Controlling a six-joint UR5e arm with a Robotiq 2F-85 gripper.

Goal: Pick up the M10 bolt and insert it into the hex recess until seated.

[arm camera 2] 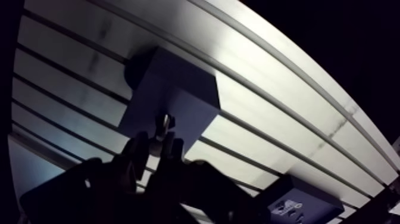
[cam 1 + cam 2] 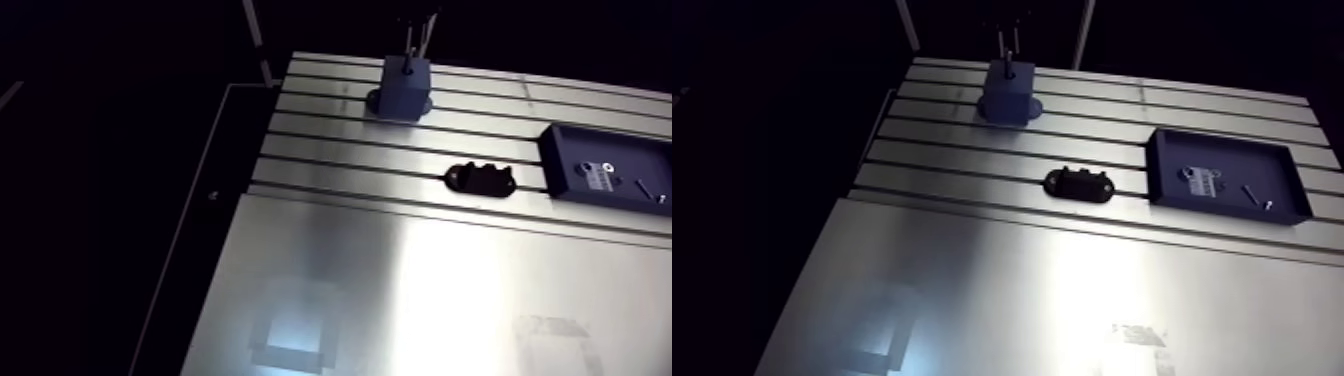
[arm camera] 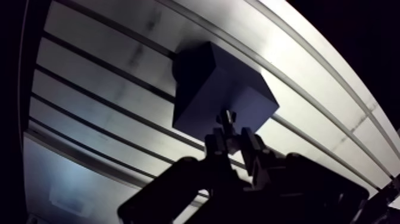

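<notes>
Your bench (image 2: 400, 280) is a slotted aluminium plate: the grooves run left to right across its far half, and the near half is smooth. At the right you have a dark tray (image 2: 1232, 160) lying flat across the grooves. On the far side, towards the left, a dark blue block (image 2: 405, 88) stands on a round foot. A black part (image 2: 480, 179) lies between block and tray, a little nearer than both and apart from each.

The pincer (image 3: 232, 137) hangs right over the block, coming down from above. In the wrist view you see its fingers (image 3: 215, 142) drawn narrow and clamped on the bolt (image 3: 228, 117), which stands upright between them with its free end pointing down at the block's top face. From here you cannot tell whether that end touches the face or has entered the recess.

In the tray lie a pale tag (image 2: 1200, 180) and, just to its right, a small screw (image 2: 1249, 190).
</notes>
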